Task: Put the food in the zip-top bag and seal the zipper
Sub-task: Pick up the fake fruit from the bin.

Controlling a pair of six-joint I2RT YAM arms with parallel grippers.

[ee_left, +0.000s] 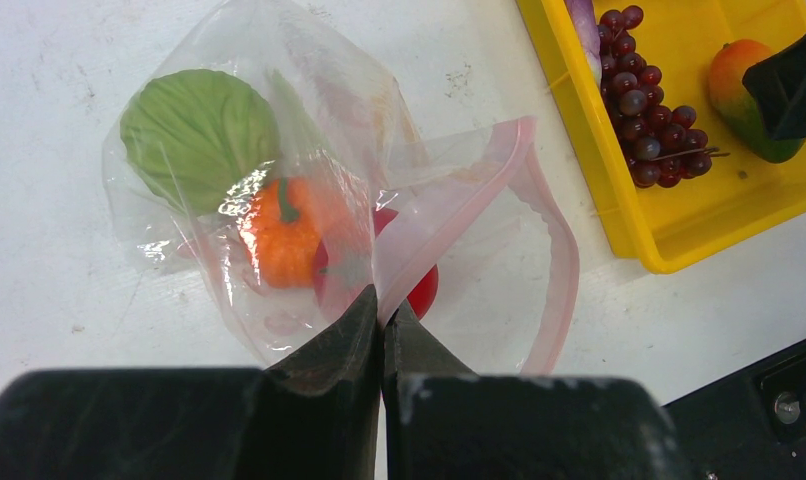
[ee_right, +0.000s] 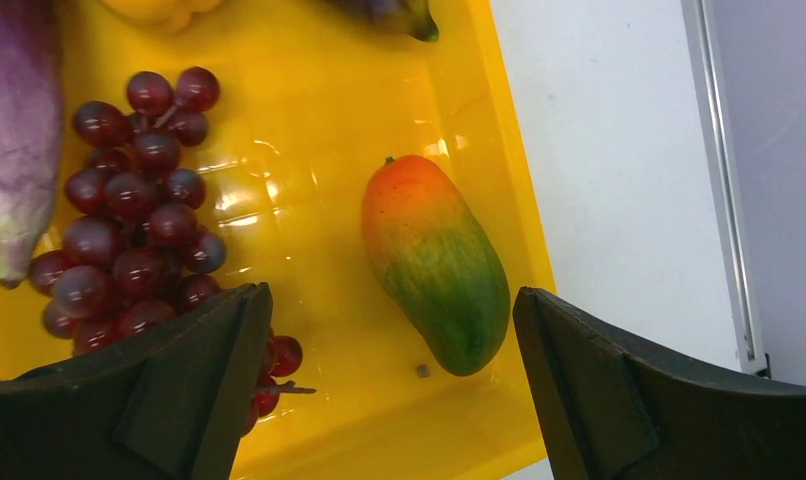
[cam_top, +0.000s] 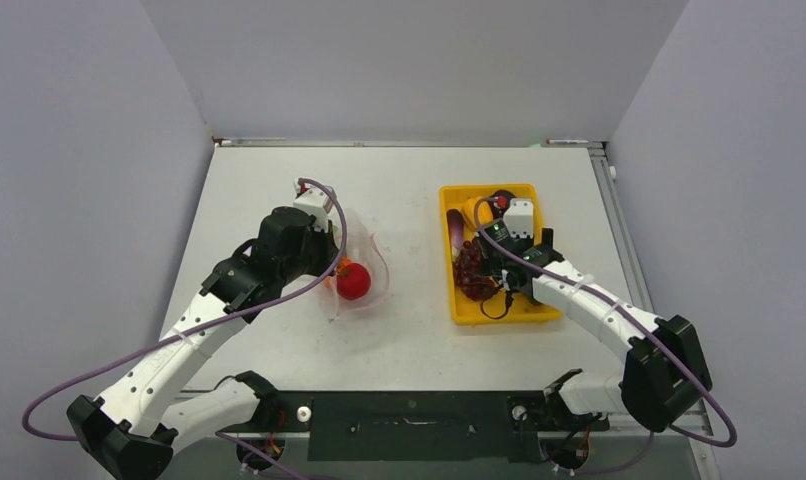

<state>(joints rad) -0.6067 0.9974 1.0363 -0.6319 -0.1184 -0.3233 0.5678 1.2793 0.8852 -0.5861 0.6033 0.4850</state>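
White table (cam_top: 409,340). Yellow tray (cam_top: 479,318) on its right half, zip-top bag (ee_left: 309,80) lying on the left half, mouth open. Right gripper (ee_right: 391,292) over the tray, jaws spread wide, orange-green fruit (ee_right: 439,260) between them, no contact visible. Left gripper (ee_left: 382,312) pressed together, pinching the zipper (ee_left: 459,190) at the bag's mouth edge. Also in tray: purple eggplant (ee_right: 14,150), grape bunch (ee_right: 129,220) beside it, yellow pepper (ee_right: 159,8) at the frame edge. In bag: green leafy piece (ee_left: 194,135), orange pumpkin (ee_left: 284,235), red piece (ee_left: 424,290).
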